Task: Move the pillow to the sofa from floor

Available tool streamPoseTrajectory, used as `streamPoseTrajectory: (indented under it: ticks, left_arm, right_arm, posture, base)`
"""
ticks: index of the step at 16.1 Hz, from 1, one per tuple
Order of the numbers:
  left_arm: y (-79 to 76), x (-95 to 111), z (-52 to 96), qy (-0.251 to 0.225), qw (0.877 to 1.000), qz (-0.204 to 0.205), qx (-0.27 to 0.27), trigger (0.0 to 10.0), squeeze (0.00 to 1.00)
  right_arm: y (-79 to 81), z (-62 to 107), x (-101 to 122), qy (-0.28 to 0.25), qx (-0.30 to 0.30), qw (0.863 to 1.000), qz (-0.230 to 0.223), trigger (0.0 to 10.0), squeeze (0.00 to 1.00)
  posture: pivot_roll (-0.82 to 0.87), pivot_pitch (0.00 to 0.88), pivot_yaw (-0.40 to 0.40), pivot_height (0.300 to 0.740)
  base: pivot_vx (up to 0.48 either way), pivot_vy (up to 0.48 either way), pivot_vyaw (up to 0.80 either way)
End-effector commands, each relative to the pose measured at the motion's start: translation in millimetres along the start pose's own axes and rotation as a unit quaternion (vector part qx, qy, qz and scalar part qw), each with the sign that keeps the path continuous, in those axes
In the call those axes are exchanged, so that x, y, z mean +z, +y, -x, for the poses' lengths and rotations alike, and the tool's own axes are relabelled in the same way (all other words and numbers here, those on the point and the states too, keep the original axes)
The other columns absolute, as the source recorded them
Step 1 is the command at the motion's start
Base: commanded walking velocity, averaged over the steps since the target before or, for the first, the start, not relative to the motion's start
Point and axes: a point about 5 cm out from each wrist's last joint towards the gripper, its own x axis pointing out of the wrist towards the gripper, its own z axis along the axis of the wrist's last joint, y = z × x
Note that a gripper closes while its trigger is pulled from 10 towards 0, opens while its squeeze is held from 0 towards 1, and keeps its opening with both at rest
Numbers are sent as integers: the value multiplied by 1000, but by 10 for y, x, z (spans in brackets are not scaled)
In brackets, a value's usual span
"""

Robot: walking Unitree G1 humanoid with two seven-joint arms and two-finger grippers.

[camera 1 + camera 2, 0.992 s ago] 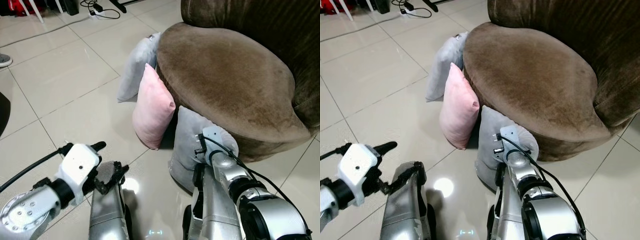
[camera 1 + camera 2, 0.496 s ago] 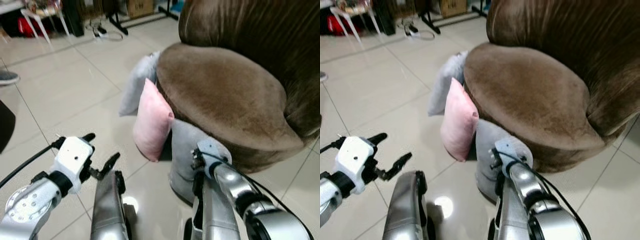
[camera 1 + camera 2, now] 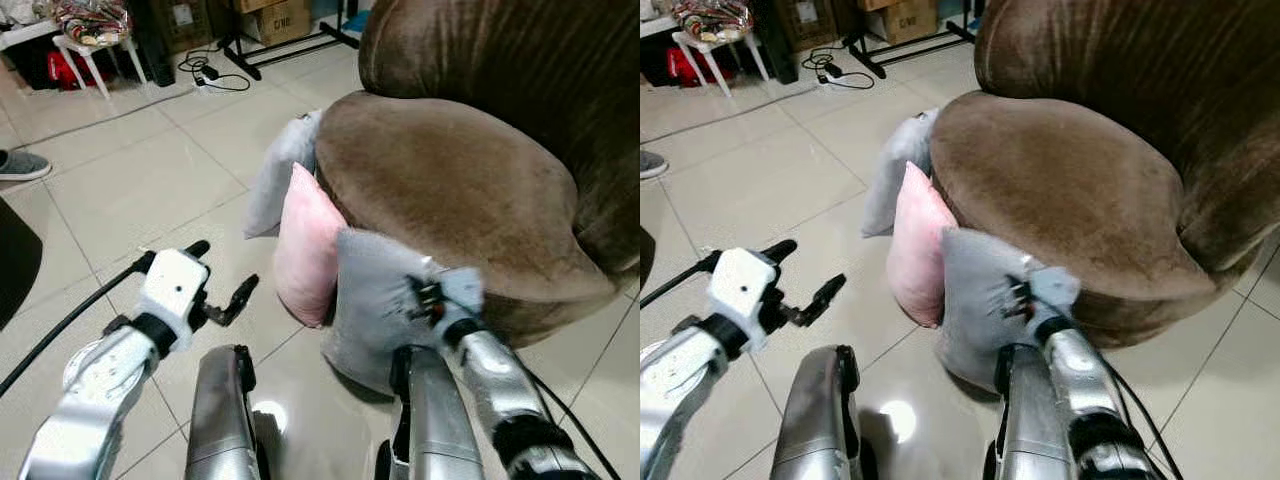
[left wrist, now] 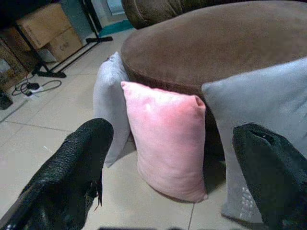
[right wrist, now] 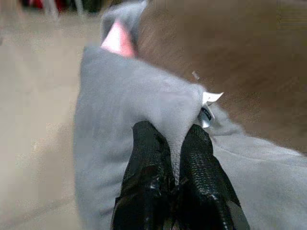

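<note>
My right gripper [image 5: 175, 141] is shut on the top corner of a grey pillow [image 3: 372, 305], beside its white tag [image 5: 211, 98]. The pillow hangs against the front of the brown sofa [image 3: 450, 170], its top level with the seat's rim. A pink pillow [image 3: 306, 245] stands on the floor to its left and leans on the sofa. A second grey pillow [image 3: 280, 170] leans there farther back. My left gripper [image 3: 220, 275] is open in the air over the tiles, left of the pink pillow, holding nothing.
The sofa's tall backrest [image 3: 520, 70] rises behind the wide seat. The white tiled floor [image 3: 130, 170] stretches out on the left. A shoe [image 3: 22, 165], cables [image 3: 215, 78], a stand's black legs and cardboard boxes [image 3: 270, 15] lie at the far edge.
My right gripper has raised the grey pillow slightly. The left arm has risen and moved forward. The camera has tilted up.
</note>
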Motion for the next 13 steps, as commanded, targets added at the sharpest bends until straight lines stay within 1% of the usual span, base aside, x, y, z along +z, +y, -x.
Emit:
streamPoseTrajectory:
  ticks: [1, 2, 3, 4, 5, 6, 7, 8, 9, 11, 12, 13]
  left_arm:
    - [19, -1, -4, -3, 1000, -3, 10, 10000, 0]
    - [31, 36, -22, -14, 1000, -3, 18, 10000, 0]
    - [34, 47, -29, -18, 1000, -3, 19, 10000, 0]
    - [47, 59, -46, -24, 999, -3, 28, 10000, 0]
    - [62, 91, -53, -33, 999, -5, 36, 10000, 0]
    - [80, 136, -52, -43, 998, -8, 43, 10000, 0]
    - [86, 149, -56, -46, 998, -8, 45, 10000, 0]
    - [97, 170, -57, -51, 997, -9, 50, 10000, 0]
    - [98, 187, -64, -54, 997, -10, 54, 10000, 0]
    - [93, 205, -68, -57, 997, -12, 59, 10000, 0]
    - [104, 210, -65, -58, 996, -12, 65, 10000, 0]
    - [111, 199, -72, -56, 996, -12, 69, 10000, 0]
  right_arm:
    - [-87, -89, 542, -118, -14, 993, -3, 0, 0]
    - [-330, 22, 1049, -197, -62, 978, -15, 0, 0]
    - [-392, 76, 1209, -221, -74, 972, -19, 0, 0]
    - [-510, 169, 1531, -265, -93, 960, -21, 0, 0]
    - [-610, 305, 2005, -324, -105, 940, -16, 0, 0]
    - [-611, 405, 2432, -374, -98, 922, -12, 0, 0]
    - [-600, 418, 2534, -383, -93, 919, -12, 0, 0]
    - [-549, 441, 2644, -382, -82, 921, -1, 0, 0]
    - [-495, 422, 2654, -368, -73, 927, 5, 0, 0]
    - [-403, 338, 2591, -354, -76, 932, -21, 0, 0]
    - [-306, 269, 2526, -337, -63, 938, -40, 0, 0]
    - [-191, 198, 2428, -313, -53, 947, -49, 0, 0]
  posture:
    - [22, 0, 36, 492]
    - [-2, 0, 45, 492]
    - [-2, 0, 45, 492]
    - [-14, 0, 44, 492]
    - [-21, 0, 39, 492]
    - [-19, 0, 31, 492]
    - [-19, 0, 27, 492]
    - [-17, 0, 25, 492]
    - [-4, 0, 14, 492]
    - [12, 0, 1, 492]
    - [12, 0, 1, 492]
    - [4, 0, 12, 492]
  base:
    - [0, 0, 0]
    - [0, 0, 0]
    - [0, 0, 0]
    - [0, 0, 0]
    - [0, 0, 0]
    - [0, 0, 0]
    - [0, 0, 0]
    - [0, 0, 0]
    - [0, 0, 0]
    - [0, 0, 0]
    - [0, 0, 0]
    - [0, 0, 0]
